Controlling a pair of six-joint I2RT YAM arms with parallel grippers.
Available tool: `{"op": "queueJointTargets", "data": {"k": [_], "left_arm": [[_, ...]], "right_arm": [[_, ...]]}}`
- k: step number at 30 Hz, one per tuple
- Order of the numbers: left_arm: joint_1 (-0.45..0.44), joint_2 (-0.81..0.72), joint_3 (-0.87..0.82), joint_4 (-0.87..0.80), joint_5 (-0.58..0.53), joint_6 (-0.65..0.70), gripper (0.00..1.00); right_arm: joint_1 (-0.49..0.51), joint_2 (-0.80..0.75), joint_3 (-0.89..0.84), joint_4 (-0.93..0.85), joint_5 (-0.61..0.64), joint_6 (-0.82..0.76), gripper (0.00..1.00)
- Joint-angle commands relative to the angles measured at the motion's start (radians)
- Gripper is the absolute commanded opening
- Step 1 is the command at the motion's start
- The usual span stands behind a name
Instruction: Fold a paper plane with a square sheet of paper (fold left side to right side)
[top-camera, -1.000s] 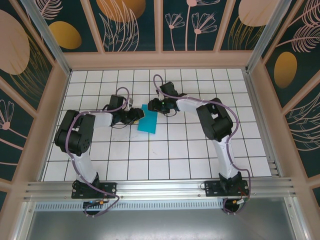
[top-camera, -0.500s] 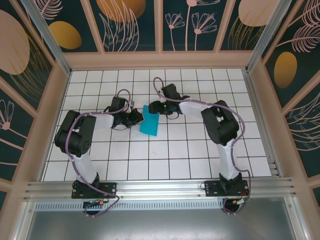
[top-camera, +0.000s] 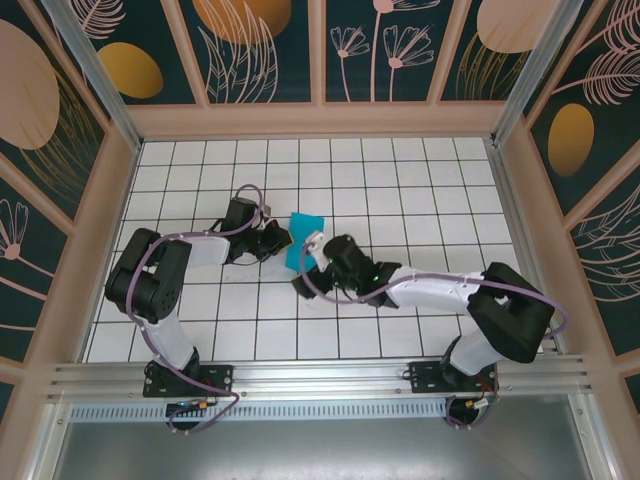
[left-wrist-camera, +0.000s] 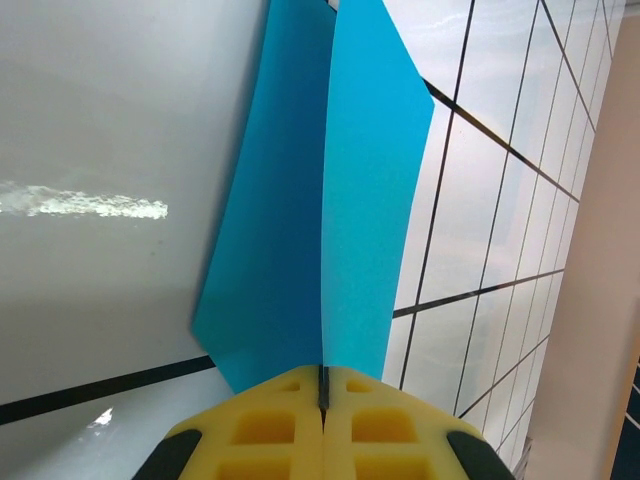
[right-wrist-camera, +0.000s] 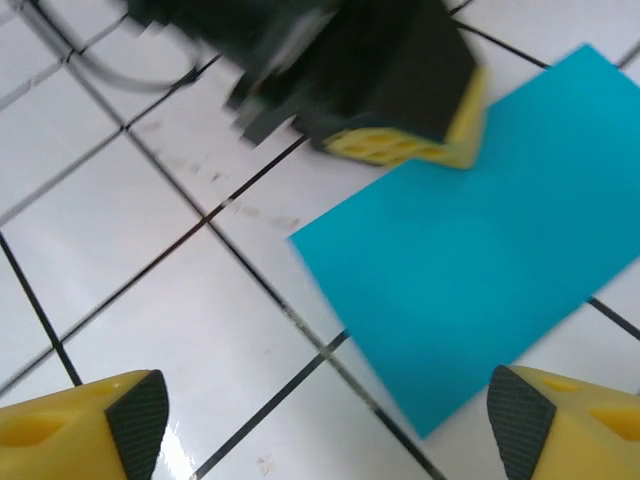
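The fingers of the left gripper were pinched shut on an edge of the square sheet of paper, which lay on the white tiled table at 3 o'clock from that gripper in the top view and seemed, so far as the blur allowed, folded over on itself. The right gripper sat near the sheet at about 5 o'clock, its fingers spread wide and holding nothing.
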Motion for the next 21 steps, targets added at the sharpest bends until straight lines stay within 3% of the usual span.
{"op": "queueJointTargets", "data": {"k": [1, 7, 15, 21], "left_arm": [[-0.004, -0.031, -0.013, 0.027, 0.0, -0.024, 0.02], [-0.004, -0.031, -0.017, 0.027, 0.008, -0.025, 0.02], [-0.005, -0.03, -0.018, 0.025, 0.018, -0.022, 0.03], [-0.004, -0.03, -0.017, 0.022, 0.019, -0.02, 0.03]], "right_arm": [[0.062, 0.051, 0.005, 0.116, 0.22, -0.122, 0.87], [0.137, 0.209, 0.097, 0.128, 0.342, -0.247, 0.89], [0.14, 0.317, 0.187, 0.14, 0.412, -0.33, 0.88], [0.127, 0.347, 0.222, 0.149, 0.427, -0.349, 0.73]]}}
